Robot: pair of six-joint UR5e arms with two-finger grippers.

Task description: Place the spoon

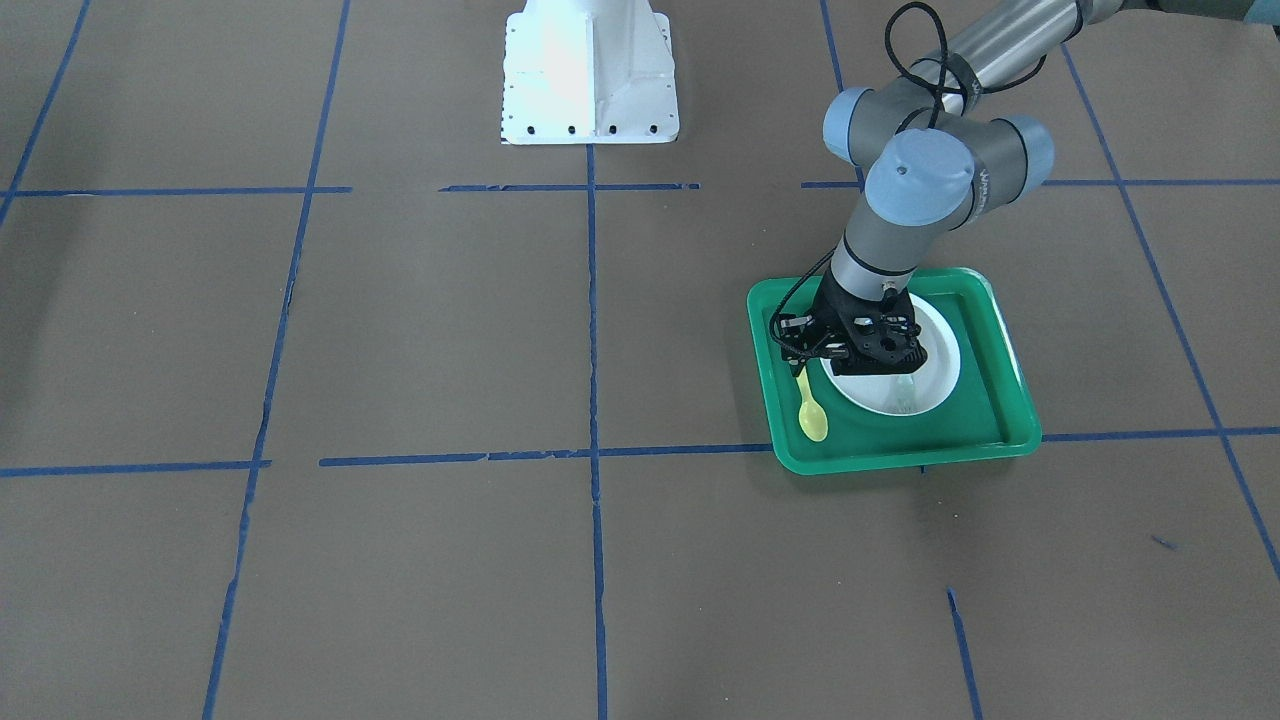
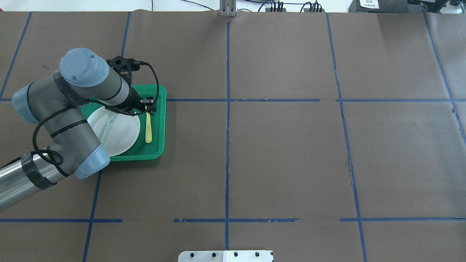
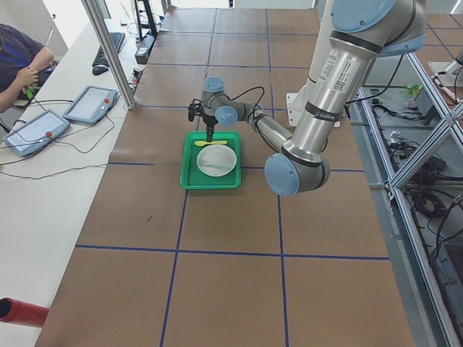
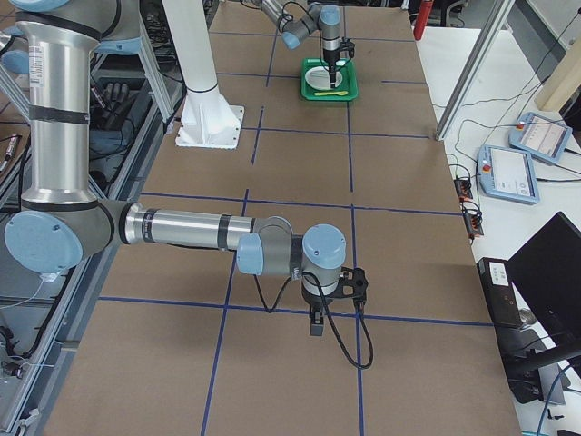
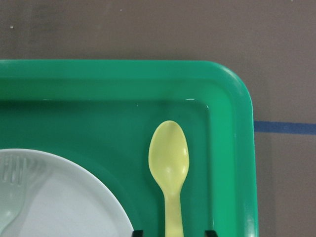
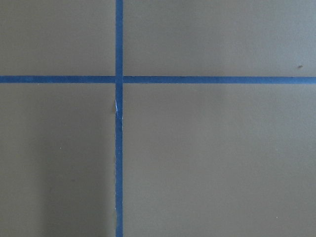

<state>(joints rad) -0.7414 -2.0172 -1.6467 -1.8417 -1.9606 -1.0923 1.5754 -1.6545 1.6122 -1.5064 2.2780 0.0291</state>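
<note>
The yellow spoon (image 5: 169,163) lies flat in the green tray (image 5: 232,123), beside the white plate (image 5: 59,197), bowl toward the tray's corner. It also shows in the front view (image 1: 811,412) and the overhead view (image 2: 148,128). My left gripper (image 5: 173,233) is low over the spoon's handle, open, with a fingertip on each side of the handle and a gap to both. It also shows in the overhead view (image 2: 148,109). My right gripper (image 4: 318,322) hangs over bare table far from the tray; I cannot tell whether it is open or shut.
A pale translucent fork (image 5: 12,192) lies on the plate (image 2: 120,134). The tray (image 2: 160,120) sits on brown table paper with blue tape lines (image 2: 227,145). The white post stands midway along the table's edge. Operators' tablets (image 3: 90,105) lie beyond the table edge.
</note>
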